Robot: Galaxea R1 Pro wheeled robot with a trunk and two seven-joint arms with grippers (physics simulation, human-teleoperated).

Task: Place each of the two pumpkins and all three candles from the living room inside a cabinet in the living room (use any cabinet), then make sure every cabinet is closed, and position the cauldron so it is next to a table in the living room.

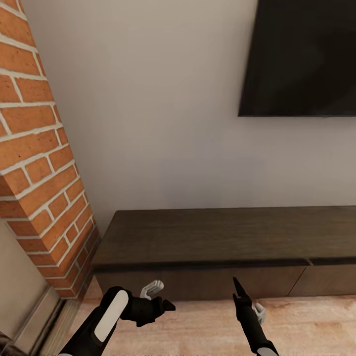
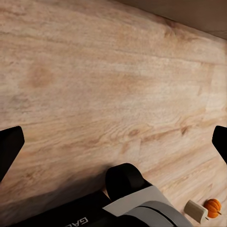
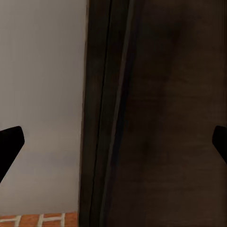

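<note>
The left arm (image 1: pixel 101 324) is showing at the lower left of the head view as a glossy black shell carrying a long white rounded panel, ending in a black wrist block with a pale grey ribbed bracket (image 1: pixel 152 288) sticking up above it. The right arm (image 1: pixel 252 324) is appearing at the lower centre as a slim black link tapering to a point, with a small light grey fitting on its side. In the left wrist view, a black rounded housing (image 2: pixel 124 179) is sitting over a grey-white cover, with pale partial lettering "GA" on the black casing at the bottom. Black finger tips (image 3: pixel 9 144) are edging both sides of each wrist view.
</note>
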